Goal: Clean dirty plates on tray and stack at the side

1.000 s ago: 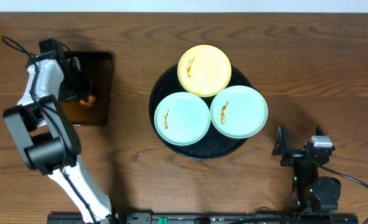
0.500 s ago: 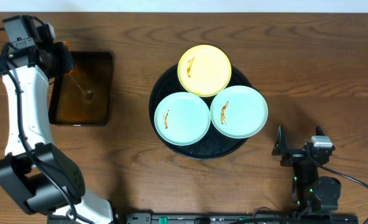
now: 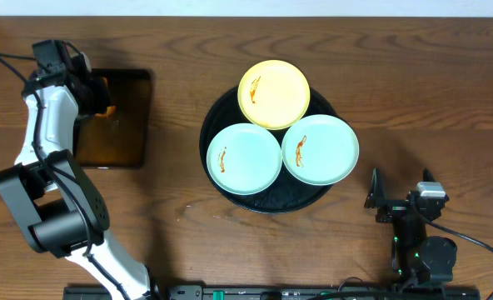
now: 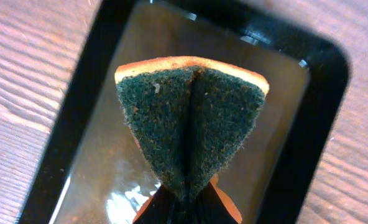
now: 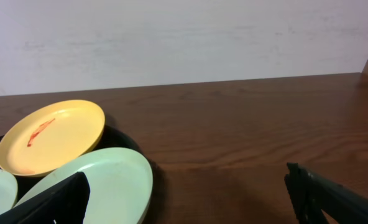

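Swung back over the liquid tray point(image 3: 126, 133), left end effector point(image 4: 184, 205) pinches a sponge point(image 4: 190, 118); right end effector point(image 5: 184, 193) gapes empty above wood tabletop point(image 5: 234, 124)

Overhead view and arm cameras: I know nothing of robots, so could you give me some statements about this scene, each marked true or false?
1. The left pincer grips a folded sponge over the rectangular tray of brown liquid. True.
2. The right pincer holds a plate. False: it is open and empty, beside the round black tray.
3. The yellow plate and both mint plates lie on the round black tray. True.
4. Only the yellow plate is smeared. False: both mint plates carry smears too.
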Controlling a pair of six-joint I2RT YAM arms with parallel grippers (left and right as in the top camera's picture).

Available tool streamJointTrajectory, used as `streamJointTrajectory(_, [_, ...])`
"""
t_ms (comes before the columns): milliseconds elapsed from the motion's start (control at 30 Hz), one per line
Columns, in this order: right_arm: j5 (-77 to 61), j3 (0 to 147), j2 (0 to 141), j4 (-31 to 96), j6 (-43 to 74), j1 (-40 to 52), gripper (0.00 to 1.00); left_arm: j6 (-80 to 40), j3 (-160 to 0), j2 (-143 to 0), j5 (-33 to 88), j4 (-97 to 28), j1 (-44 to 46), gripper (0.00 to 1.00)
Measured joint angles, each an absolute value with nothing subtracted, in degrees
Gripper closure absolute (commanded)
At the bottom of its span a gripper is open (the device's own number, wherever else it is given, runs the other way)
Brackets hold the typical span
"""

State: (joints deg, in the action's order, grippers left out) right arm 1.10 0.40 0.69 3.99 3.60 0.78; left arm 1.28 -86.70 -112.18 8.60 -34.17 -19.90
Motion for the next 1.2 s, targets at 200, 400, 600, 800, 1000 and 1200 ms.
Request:
streamJointTrajectory(200, [1.1, 0.4, 0.7, 4.0, 3.6, 0.8, 0.01, 1.3, -86.7, -110.1, 8.6, -34.1, -19.9, 0.93])
streamJointTrajectory(400, [1.1, 0.4, 0.7, 4.0, 3.6, 0.8, 0.01, 1.3, -86.7, -102.9, 8.6, -32.6, -19.9, 0.93])
streamJointTrajectory(600, [1.1, 0.4, 0.7, 4.0, 3.6, 0.8, 0.01, 1.3, -86.7, -97.5, 8.6, -30.4, -19.9, 0.93])
streamJointTrajectory(800, [1.1, 0.4, 0.7, 4.0, 3.6, 0.8, 0.01, 2.9, -86.1, -100.5, 8.6, -29.2, -19.9, 0.92])
streamJointTrajectory(1000, [1.1, 0.4, 0.7, 4.0, 3.6, 0.8, 0.01, 4.6, -83.1, -109.9, 8.6, -29.8, -19.9, 0.92])
streamJointTrajectory(1200, [1.1, 0.4, 0.7, 4.0, 3.6, 0.8, 0.01, 4.6, -81.7, -109.6, 8.6, -30.2, -19.9, 0.93])
